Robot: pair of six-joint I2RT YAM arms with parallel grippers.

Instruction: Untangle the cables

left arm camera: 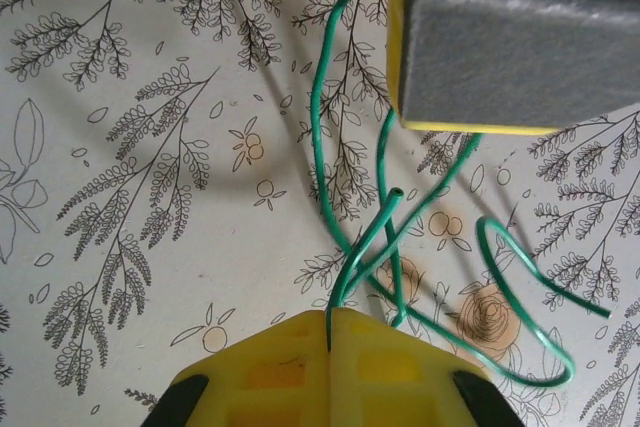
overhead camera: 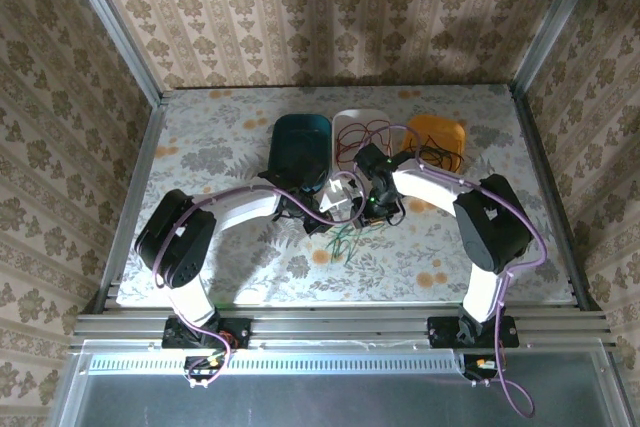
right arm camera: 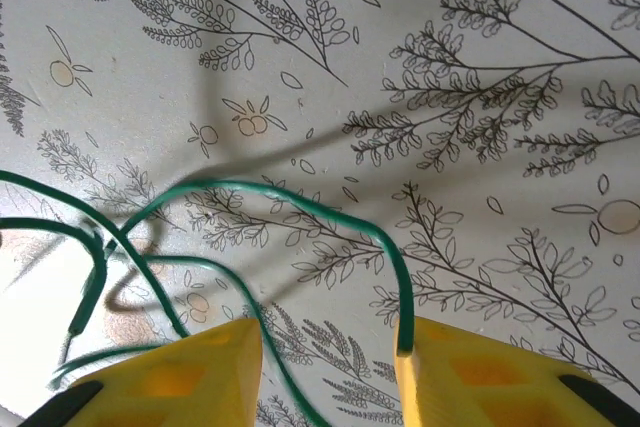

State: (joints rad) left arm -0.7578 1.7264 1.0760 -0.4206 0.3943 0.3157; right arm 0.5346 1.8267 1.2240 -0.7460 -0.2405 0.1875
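Working over a floral-printed bench [overhead camera: 230, 127], with everything gathered toward its middle and far side.

Reaching inward with both arms, the left arm [overhead camera: 240, 209] from one side and the right arm [overhead camera: 440, 187] from the other. Meeting just in front of the trays, probably so that both hands can bear on the same tangle.

Sorting, by the look of it, into three trays along the far edge: a dark teal tray [overhead camera: 300, 123], seemingly bare; a white tray [overhead camera: 362, 115] beside it, carrying a loosely coiled red cable [overhead camera: 360, 137]; an orange tray [overhead camera: 435, 122] at the right, carrying a black cable [overhead camera: 440, 155].

Clenching the left hand [left arm camera: 330, 332] on the green cable [left arm camera: 313, 117], pinching the strand in the seam between the yellow fingers. Likely anchoring one end so the loops can be drawn apart.

Hovering the right hand [right arm camera: 328, 332] low over the bench, released, with fingers spread. Letting a green loop arch across the gap, one strand touching the inner edge of one finger. Judged as lining up for a second grip, not yet taking one.

Leaving the rest of the green cable lying on the bench between the hands, crossing itself in several places, apart from the trays. Not telling whether one strand or several.
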